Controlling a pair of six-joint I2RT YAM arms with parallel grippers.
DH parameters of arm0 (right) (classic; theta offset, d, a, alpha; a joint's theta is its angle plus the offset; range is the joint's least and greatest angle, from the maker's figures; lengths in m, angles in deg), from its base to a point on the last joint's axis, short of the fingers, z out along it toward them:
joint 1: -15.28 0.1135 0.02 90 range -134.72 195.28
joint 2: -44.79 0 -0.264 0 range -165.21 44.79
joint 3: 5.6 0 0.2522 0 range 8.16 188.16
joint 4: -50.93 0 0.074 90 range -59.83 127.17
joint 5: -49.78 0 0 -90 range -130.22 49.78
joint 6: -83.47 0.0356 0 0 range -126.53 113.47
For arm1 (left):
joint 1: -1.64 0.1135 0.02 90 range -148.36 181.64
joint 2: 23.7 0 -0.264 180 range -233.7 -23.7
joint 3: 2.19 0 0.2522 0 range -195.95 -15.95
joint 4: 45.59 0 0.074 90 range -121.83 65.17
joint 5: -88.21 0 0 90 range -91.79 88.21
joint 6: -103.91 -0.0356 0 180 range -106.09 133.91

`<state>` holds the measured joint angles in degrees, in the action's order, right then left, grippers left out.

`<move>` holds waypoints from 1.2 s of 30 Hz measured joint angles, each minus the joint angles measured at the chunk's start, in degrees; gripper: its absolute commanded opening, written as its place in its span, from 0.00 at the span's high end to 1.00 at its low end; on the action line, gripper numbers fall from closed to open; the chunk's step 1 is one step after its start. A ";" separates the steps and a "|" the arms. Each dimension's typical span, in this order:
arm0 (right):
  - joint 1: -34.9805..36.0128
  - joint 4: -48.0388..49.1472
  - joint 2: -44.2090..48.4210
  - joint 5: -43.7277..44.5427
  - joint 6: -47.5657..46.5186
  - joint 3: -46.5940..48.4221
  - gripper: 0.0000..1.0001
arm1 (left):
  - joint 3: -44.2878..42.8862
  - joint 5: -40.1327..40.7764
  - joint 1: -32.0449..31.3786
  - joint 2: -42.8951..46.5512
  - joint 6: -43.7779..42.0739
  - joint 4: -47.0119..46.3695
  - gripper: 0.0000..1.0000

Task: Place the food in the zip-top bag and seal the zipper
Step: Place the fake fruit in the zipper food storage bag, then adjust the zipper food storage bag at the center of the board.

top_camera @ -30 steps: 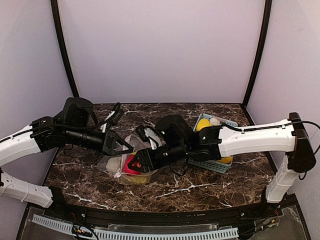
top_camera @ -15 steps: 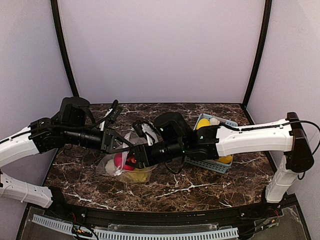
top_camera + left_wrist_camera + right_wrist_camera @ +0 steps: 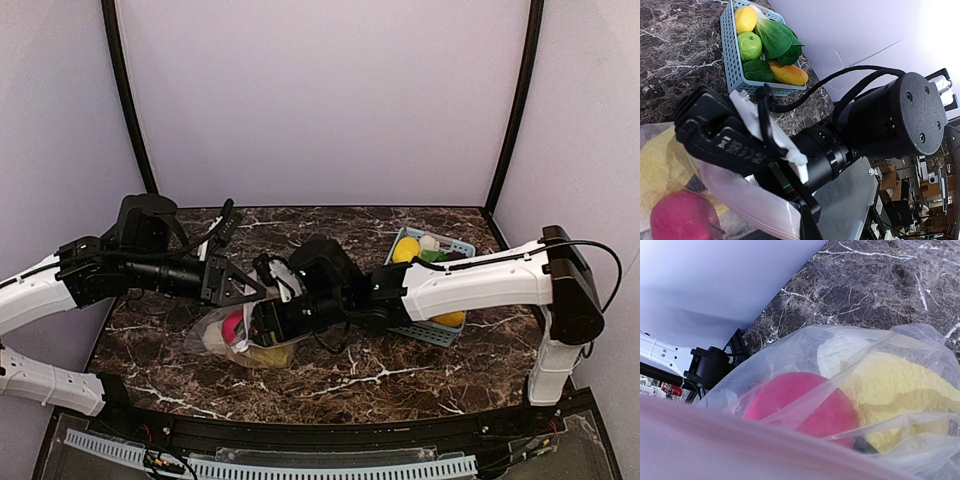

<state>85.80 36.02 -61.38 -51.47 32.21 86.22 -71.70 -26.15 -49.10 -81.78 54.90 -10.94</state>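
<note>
The clear zip-top bag lies left of centre on the marble table. It holds the red fruit and the pale yellow napa cabbage. My left gripper is shut on the bag's mouth corner. My right gripper is close beside it, shut on the pinkish zipper. In the right wrist view the zipper blurs across the bottom, with the red fruit and cabbage behind plastic. The lemon, green apple and orange-yellow pepper sit in the basket.
The light-blue slotted basket stands at the right of the table, under my right forearm. It also holds a green leafy vegetable. Purple walls enclose the table at back and sides.
My right gripper has slid left along the bag's mouth toward my left gripper. The bag and its food have shifted a little left. My left gripper has barely moved.
</note>
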 measured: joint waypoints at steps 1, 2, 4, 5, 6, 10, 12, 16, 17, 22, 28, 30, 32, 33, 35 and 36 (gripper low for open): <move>0.00 0.07 0.37 0.39 -0.28 -0.04 0.14 | 0.00 0.13 0.00 0.26 0.00 0.20 0.99; 0.00 0.07 0.94 0.85 -0.79 -0.24 0.12 | 0.00 0.33 0.00 0.72 -0.04 0.39 0.99; 0.00 0.11 3.02 1.51 -1.49 -1.27 0.09 | 0.00 0.85 0.00 1.75 -0.15 0.72 0.99; 0.00 0.13 4.35 1.88 -1.79 -1.88 0.08 | 0.00 1.16 0.00 2.27 -0.26 0.92 0.99; 0.00 0.17 5.64 2.10 -2.05 -2.43 0.08 | 0.00 1.31 0.00 2.67 -0.31 1.07 0.99; 0.04 0.39 11.58 3.15 -2.91 -4.68 0.08 | 0.37 1.75 0.00 4.11 -0.39 1.09 0.99; 0.04 0.52 13.84 3.65 -3.02 -5.66 0.09 | 0.50 1.73 0.00 4.31 -0.44 1.09 0.99; 0.11 -0.28 17.53 5.18 -3.17 -7.15 0.09 | 0.57 1.66 0.37 3.89 -0.90 1.46 0.99; 0.11 -1.05 18.40 5.73 -3.21 -7.41 0.09 | 0.57 1.57 0.44 3.67 -1.07 1.73 0.99; 0.11 -5.11 24.68 8.96 -3.63 -10.32 0.06 | 0.57 1.20 0.87 2.54 -1.68 2.21 0.99; -0.13 -11.32 29.22 13.29 -4.20 -11.52 0.08 | 0.57 0.68 1.09 2.25 -1.95 2.19 0.99; -0.46 -14.45 28.39 14.25 -4.24 -11.21 0.10 | 0.57 0.42 1.09 2.25 -2.14 2.23 0.99; -0.83 -17.42 26.56 14.84 -4.63 -10.29 0.12 | 0.57 0.11 1.09 2.25 -2.36 2.56 0.99; -1.07 -18.88 25.27 15.06 -4.92 -9.49 0.14 | 0.57 -0.07 1.09 2.25 -2.43 2.71 0.99; -1.60 -21.31 22.51 15.30 -5.64 -7.50 0.19 | 0.57 -0.33 1.09 2.25 -2.45 2.86 0.99; -1.81 -22.34 21.11 15.37 -6.03 -6.29 0.21 | 0.57 -0.35 1.09 2.27 -2.45 2.89 0.99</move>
<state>83.98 13.68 -40.27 -36.10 26.18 79.93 -71.13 -26.50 -48.01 -79.51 52.45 -8.06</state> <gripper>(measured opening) 0.843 0.009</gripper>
